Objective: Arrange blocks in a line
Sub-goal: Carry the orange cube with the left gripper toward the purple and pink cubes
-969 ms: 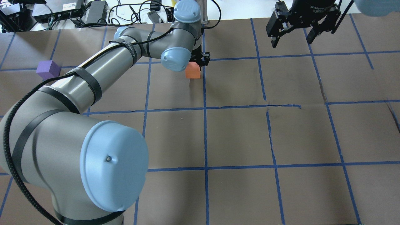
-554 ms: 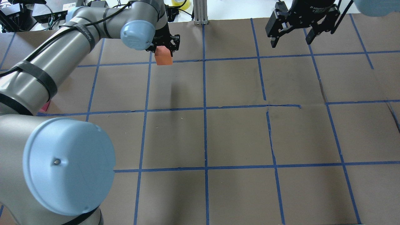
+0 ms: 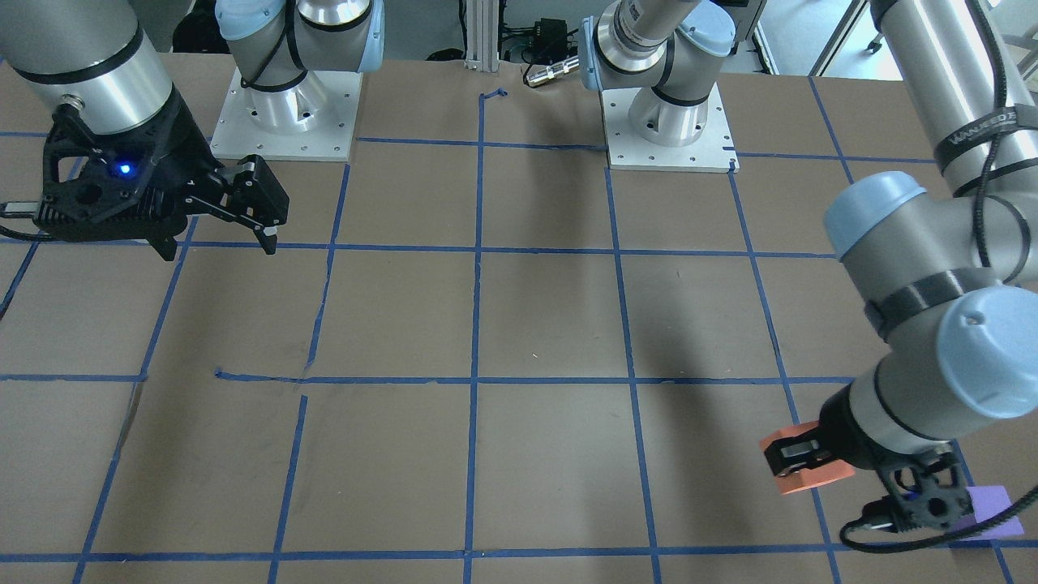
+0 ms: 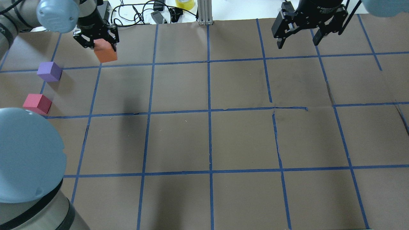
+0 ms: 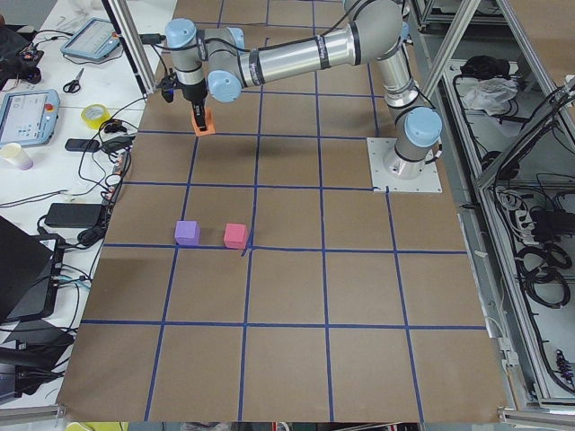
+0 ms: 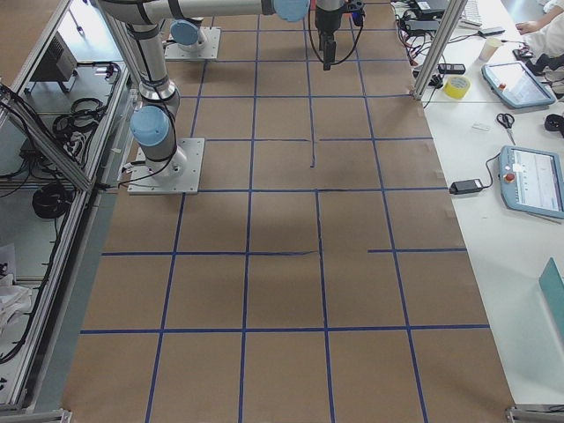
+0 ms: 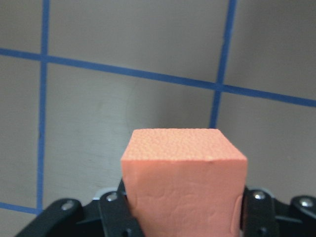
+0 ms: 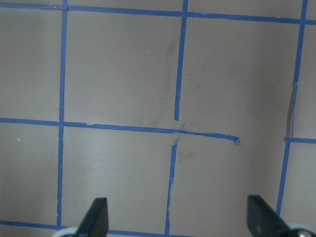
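My left gripper [image 4: 101,43] is shut on the orange block [image 4: 105,52] and holds it above the brown paper at the far left; the block also shows in the front view [image 3: 804,469] and fills the left wrist view [image 7: 184,181]. The purple block [image 4: 49,71] and the pinkish-red block [image 4: 37,103] sit on the paper, left of and nearer than the orange one, about a block's width apart [image 5: 186,233] [image 5: 235,235]. My right gripper [image 4: 298,44] hangs open and empty over the far right; its fingers [image 8: 96,219] frame bare paper.
The table [image 4: 243,137] is covered in brown paper with a blue tape grid. Cables, power bricks and a yellow tape roll [image 4: 184,3] lie past the far edge beside a metal post [image 4: 204,12]. My left arm's elbow [image 4: 25,153] covers the near left corner.
My left gripper has carried the orange block leftward along the far side, from near the middle to the far left. The purple and pinkish-red blocks are now uncovered. The right arm has not moved.
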Action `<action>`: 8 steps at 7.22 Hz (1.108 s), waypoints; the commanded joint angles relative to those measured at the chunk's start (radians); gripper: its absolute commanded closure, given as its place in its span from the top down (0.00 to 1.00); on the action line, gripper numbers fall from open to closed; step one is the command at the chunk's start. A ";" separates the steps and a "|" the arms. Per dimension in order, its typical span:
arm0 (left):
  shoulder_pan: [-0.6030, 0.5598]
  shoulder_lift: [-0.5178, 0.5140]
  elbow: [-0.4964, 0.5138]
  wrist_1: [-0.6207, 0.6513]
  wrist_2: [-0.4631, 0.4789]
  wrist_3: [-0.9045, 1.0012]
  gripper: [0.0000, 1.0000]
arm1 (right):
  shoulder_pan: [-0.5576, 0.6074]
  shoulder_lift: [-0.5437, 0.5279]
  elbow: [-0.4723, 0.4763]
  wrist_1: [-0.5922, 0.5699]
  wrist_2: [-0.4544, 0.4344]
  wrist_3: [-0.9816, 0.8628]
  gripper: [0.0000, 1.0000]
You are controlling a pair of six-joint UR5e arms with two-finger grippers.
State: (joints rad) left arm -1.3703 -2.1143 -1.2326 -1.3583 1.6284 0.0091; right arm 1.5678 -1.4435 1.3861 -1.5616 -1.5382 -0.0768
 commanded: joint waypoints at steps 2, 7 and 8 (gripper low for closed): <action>0.256 -0.025 -0.019 0.008 0.004 0.486 0.00 | 0.000 0.000 0.001 0.000 0.000 0.002 1.00; 0.396 -0.124 -0.062 0.289 0.022 0.685 0.00 | 0.001 0.002 0.001 0.000 0.001 0.002 1.00; 0.398 -0.125 -0.067 0.288 0.019 0.660 0.00 | 0.001 0.002 0.001 0.000 0.001 0.003 1.00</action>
State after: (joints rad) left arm -0.9770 -2.2323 -1.2952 -1.0720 1.6494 0.6950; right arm 1.5690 -1.4422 1.3867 -1.5616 -1.5371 -0.0748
